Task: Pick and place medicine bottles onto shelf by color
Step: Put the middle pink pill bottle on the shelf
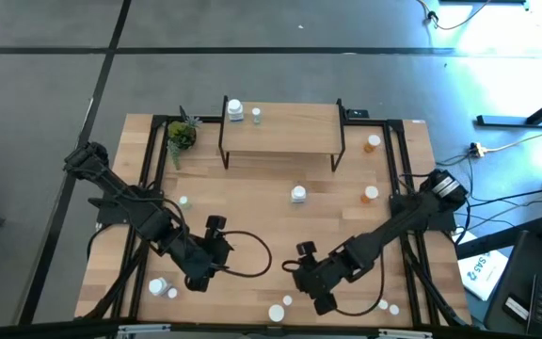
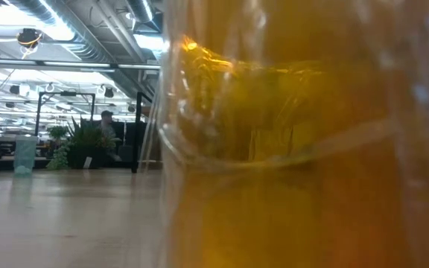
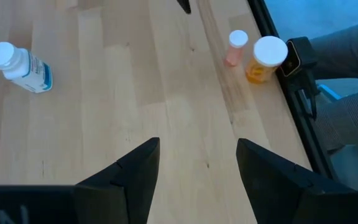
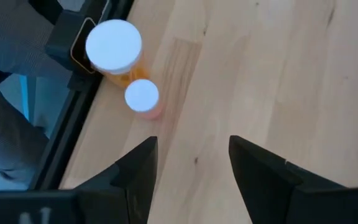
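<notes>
Left gripper (image 3: 194, 171) raised over the near-left part of the table (image 1: 271, 212), fingers parted, nothing between them, only bare wood. Right gripper (image 4: 191, 171) over the near-right part, also spread and empty. The left is still, the right is moving, neither lined up on a bottle yet.

Nearest the right gripper: a small pink bottle (image 4: 143, 98) touching a bigger orange bottle (image 4: 115, 53), both upright against the near table edge, probable next grab. The left wrist view shows the same pair, plus a white bottle (image 3: 18, 65) standing upright.

Shelf (image 1: 280, 127) stands at the far edge, centre; two bottles (image 1: 243, 113) at its left end, so sorting is barely begun. Other bottles lie scattered: one white mid-table (image 1: 298, 194), orange ones (image 1: 370, 169) by the right edge, more near the front corners. Potted plant (image 1: 181, 136) left of the shelf. The low view is blocked by something amber right at the lens.
</notes>
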`<move>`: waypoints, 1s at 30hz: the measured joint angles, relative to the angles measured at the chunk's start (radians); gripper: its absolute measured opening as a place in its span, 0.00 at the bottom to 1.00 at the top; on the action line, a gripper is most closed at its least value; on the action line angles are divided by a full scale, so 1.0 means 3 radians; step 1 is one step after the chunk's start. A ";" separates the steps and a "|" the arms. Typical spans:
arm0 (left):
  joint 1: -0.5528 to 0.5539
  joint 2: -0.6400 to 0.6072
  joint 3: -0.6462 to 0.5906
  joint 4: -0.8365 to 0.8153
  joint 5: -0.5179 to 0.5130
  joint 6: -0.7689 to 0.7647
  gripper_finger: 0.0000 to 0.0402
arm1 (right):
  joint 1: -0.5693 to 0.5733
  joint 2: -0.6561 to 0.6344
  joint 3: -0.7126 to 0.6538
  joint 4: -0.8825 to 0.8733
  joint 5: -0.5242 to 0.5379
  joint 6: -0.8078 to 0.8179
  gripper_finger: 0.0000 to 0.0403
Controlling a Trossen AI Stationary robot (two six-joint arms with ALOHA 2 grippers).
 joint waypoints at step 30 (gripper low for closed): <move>0.0003 0.0001 0.0000 -0.0107 0.0003 0.0014 0.52 | 0.0001 0.0383 0.0003 0.0700 -0.0352 -0.0220 0.50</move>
